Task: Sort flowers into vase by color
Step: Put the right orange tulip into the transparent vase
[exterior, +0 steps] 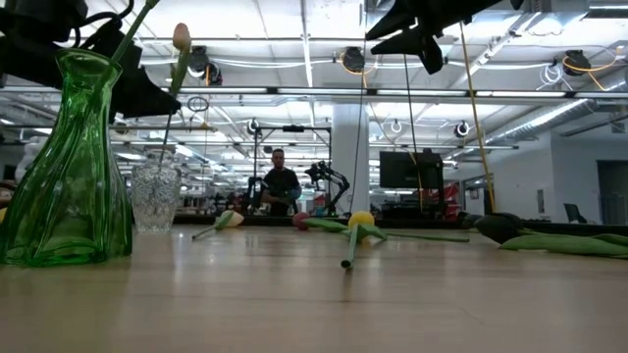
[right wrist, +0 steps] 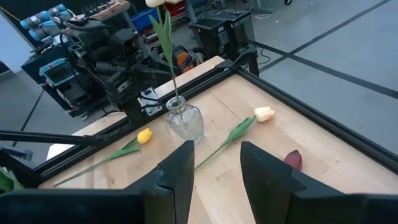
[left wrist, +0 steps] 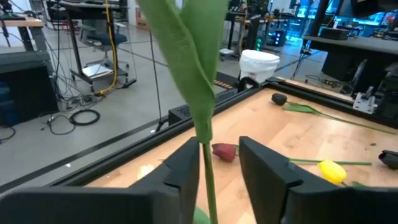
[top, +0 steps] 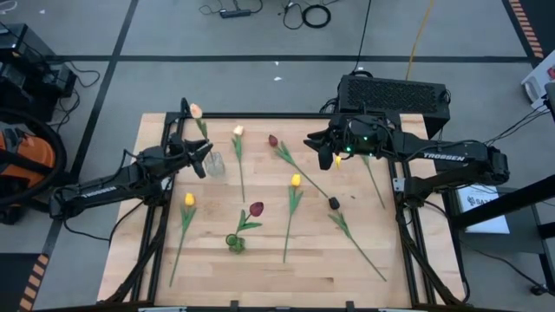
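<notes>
Flowers lie scattered across the wooden desk (top: 347, 269); one cream-peach tulip (top: 196, 111) stands in the clear glass vase (top: 214, 164), upper left. Left end effector (left wrist: 214, 165) is parted around its stem; withdraw straight, avoiding leaves. Right end effector (right wrist: 214, 168), jaws apart, hovers upper right.

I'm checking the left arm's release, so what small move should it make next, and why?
Probably back the left gripper away from the tulip without brushing it. Its fingers stand apart around the stem, and the tulip already stands in the clear vase, so there seems nothing left to hold there.
</notes>
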`<state>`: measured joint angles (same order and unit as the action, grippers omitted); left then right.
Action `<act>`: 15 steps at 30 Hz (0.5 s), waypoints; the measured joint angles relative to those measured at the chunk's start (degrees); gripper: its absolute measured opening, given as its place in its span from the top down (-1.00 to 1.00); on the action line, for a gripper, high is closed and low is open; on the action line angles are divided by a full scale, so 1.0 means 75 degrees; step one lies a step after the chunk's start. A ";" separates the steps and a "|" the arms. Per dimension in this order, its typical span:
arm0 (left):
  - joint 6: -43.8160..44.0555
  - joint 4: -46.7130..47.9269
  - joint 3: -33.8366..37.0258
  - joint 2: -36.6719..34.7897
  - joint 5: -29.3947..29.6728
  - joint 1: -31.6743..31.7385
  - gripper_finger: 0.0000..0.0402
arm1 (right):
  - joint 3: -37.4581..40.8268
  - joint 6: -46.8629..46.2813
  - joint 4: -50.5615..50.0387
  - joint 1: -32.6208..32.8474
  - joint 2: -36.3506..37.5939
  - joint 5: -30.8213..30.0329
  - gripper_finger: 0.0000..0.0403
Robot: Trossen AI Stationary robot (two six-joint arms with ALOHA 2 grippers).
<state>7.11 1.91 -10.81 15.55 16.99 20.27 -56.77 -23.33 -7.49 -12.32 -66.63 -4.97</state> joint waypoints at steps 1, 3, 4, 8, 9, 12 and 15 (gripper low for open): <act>0.0000 0.0000 0.0000 0.0000 0.0000 0.0000 0.35 | 0.0000 -0.0003 0.0000 0.0000 0.0000 0.0003 0.39; 0.0007 -0.0006 0.0000 0.0000 -0.0003 0.0000 0.30 | 0.0000 0.0000 -0.0003 0.0000 0.0000 0.0003 0.39; 0.0004 -0.0006 0.0000 0.0000 -0.0003 0.0000 0.29 | 0.0000 -0.0001 -0.0001 0.0000 0.0000 0.0003 0.39; 0.0003 0.0048 0.0000 0.0000 -0.0138 0.0000 0.28 | 0.0000 0.0000 -0.0003 0.0000 0.0000 0.0003 0.39; 0.0003 0.0094 0.0000 0.0000 -0.0151 0.0000 0.28 | 0.0000 -0.0002 0.0000 0.0000 0.0000 0.0003 0.39; 0.0000 0.0242 0.0000 0.0000 -0.0152 0.0000 0.28 | 0.0000 -0.0002 -0.0003 0.0000 0.0000 0.0006 0.39; -0.0001 0.0317 0.0000 0.0001 -0.0154 0.0002 0.28 | 0.0000 0.0000 -0.0003 0.0000 0.0000 0.0006 0.39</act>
<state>7.10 4.29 -10.81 15.56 15.84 20.29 -56.77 -23.33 -7.51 -12.32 -66.63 -4.93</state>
